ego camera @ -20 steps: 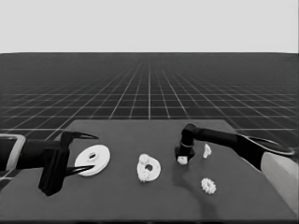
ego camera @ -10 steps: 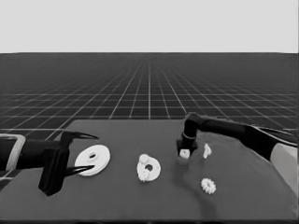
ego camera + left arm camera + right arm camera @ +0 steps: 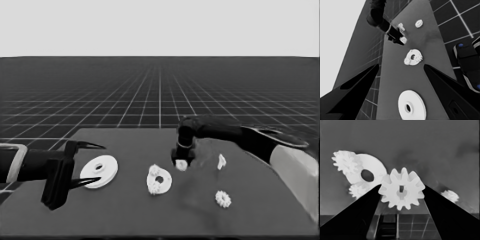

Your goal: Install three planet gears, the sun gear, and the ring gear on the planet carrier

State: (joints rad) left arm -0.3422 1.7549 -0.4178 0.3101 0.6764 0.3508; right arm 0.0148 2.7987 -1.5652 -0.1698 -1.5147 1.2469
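Note:
My right gripper (image 3: 181, 161) is shut on a small toothed gear (image 3: 181, 165) just above the table, a little right of and behind the planet carrier (image 3: 159, 181). In the right wrist view the held gear (image 3: 402, 188) sits between the fingers, and the carrier (image 3: 370, 172) beyond bears two gears (image 3: 346, 162) on its rim. One more gear (image 3: 223, 199) lies loose at the front right. The ring gear (image 3: 99, 171) lies flat under my waiting left gripper (image 3: 100, 164), which is open and not holding it.
A thin white piece (image 3: 221, 161) lies to the right of the right gripper. The right arm (image 3: 240, 135) reaches in over the table's right half. Dark machinery with blue lights (image 3: 467, 65) shows past the table's edge in the left wrist view.
The right gripper has carried its gear leftward, away from the thin white piece and closer to the planet carrier. The left arm has not moved.

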